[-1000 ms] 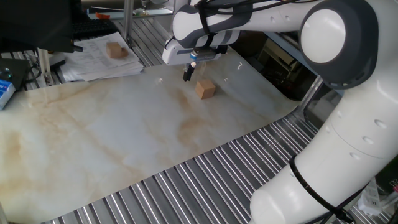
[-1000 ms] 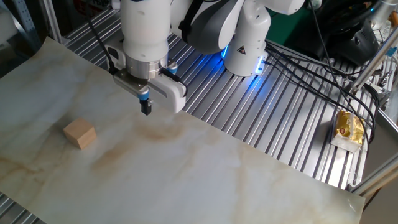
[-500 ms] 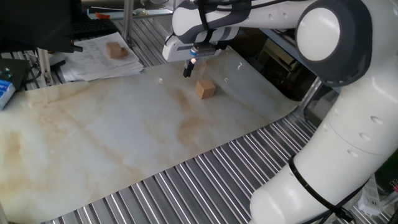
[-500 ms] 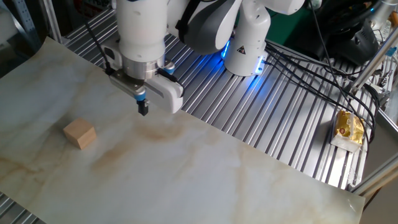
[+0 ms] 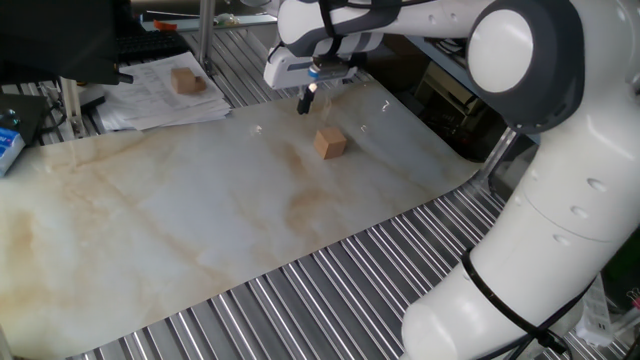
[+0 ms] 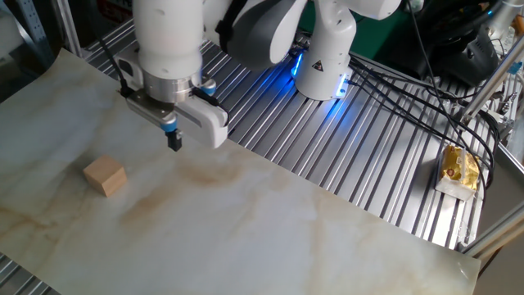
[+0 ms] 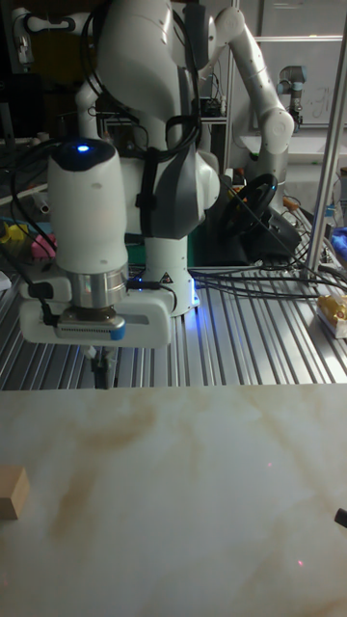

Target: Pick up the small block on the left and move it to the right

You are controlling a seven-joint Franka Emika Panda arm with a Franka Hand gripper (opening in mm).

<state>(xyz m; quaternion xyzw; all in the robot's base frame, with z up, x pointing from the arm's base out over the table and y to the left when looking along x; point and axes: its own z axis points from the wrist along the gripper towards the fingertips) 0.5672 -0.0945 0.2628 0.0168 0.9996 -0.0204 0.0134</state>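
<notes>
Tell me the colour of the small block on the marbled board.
Plain light tan wood; the small block shows best in the other fixed view.

Two tan wooden blocks are showing, the small block (image 5: 330,143) (image 6: 105,176) (image 7: 13,494) lying on the marbled sheet (image 5: 200,220) and a second block (image 5: 185,80) sitting on a stack of papers (image 5: 160,95), while one gripper (image 5: 307,101) (image 6: 173,142) (image 7: 100,369) is hanging above.

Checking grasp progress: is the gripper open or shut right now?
Shut and empty: the gripper fingertips show as one dark tip with no gap, above the table; the small block lies apart.
</notes>
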